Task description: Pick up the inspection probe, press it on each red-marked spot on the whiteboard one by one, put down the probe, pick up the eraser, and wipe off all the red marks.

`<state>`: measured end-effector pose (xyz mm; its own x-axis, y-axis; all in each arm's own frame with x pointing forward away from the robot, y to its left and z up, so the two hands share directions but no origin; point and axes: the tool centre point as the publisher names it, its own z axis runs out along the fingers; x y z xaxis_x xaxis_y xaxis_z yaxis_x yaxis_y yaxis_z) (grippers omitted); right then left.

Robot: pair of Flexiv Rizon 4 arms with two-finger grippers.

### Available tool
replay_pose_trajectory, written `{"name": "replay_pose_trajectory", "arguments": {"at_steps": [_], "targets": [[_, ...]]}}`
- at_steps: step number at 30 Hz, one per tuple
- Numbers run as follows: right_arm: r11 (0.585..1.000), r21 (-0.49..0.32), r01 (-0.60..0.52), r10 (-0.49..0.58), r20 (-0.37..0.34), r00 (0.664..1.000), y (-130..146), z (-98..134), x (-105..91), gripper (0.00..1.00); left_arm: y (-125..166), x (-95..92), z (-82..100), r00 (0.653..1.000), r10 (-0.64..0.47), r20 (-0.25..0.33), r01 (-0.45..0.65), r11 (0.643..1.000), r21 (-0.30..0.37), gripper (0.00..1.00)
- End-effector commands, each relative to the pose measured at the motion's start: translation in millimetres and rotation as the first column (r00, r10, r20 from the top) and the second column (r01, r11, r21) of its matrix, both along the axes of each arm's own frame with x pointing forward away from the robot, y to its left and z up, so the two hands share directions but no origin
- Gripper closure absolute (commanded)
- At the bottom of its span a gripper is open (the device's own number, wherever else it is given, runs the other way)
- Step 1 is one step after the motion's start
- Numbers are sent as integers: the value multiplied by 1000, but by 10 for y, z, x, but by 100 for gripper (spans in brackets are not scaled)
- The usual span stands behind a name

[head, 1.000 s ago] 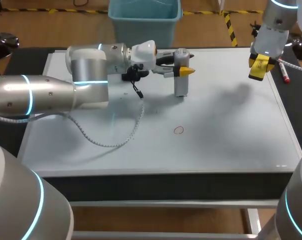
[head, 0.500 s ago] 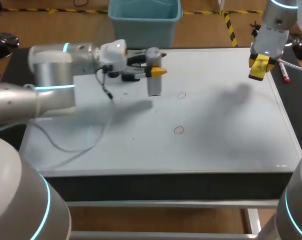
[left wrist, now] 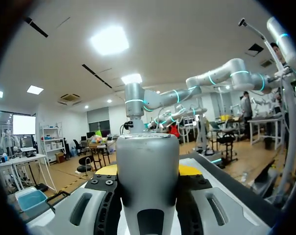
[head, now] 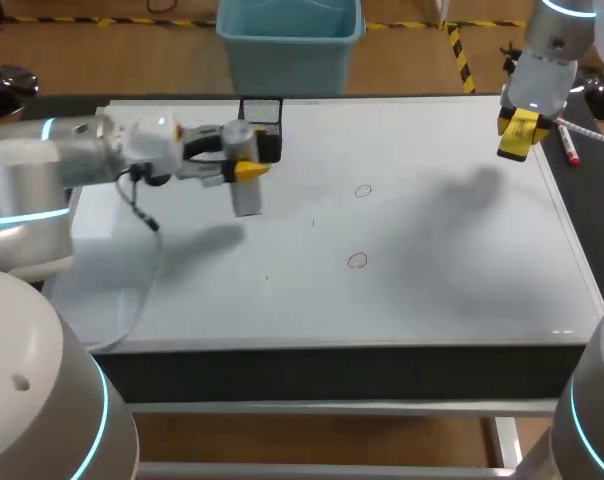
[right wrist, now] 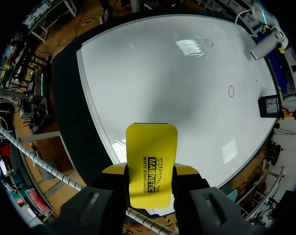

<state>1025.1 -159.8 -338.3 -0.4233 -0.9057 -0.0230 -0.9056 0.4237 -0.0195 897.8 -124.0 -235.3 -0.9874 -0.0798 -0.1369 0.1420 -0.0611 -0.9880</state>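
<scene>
The grey inspection probe (head: 246, 190) hangs upright over the left part of the whiteboard (head: 432, 290), with my left gripper (head: 244, 168) shut on it. In the left wrist view the probe (left wrist: 148, 181) fills the space between the fingers. Two red circles (head: 362, 190) (head: 357, 260) are drawn near the board's middle, to the right of the probe. Above the board's far right corner my right gripper (head: 517, 135) is shut on the yellow eraser (head: 519, 128). In the right wrist view the eraser (right wrist: 152, 161) sits between the fingers, and both red circles (right wrist: 209, 43) (right wrist: 231, 90) show far ahead.
A black holder (head: 263, 125) stands at the board's back edge, just behind the probe, and also shows as the holder (right wrist: 269, 105) in the right wrist view. A red marker (head: 569, 146) lies off the board's right edge near the right gripper.
My left arm has swung left with the probe, away from the back red circle, uncovering that circle and the black holder. The right arm has not moved.
</scene>
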Motion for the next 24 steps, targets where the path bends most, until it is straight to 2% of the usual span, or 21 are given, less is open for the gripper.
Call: {"name": "replay_pose_trajectory", "arguments": {"at_steps": [1,5,12,24], "targets": [[1000,-3,-2,2,-1,1000,-6,11,1,100,496,-245,-34,994,110,-12,-110,994,-23,100],[1000,-3,-2,2,-1,1000,-6,11,1,100,682,-257,-116,990,137,-31,-138,990,-27,100],[1000,-3,-2,2,-1,1000,-6,11,1,100,863,-187,-137,987,162,-19,-163,986,-35,100],[1000,-3,-2,2,-1,1000,-6,11,1,100,962,111,-86,986,166,-22,-167,985,-40,100]]}}
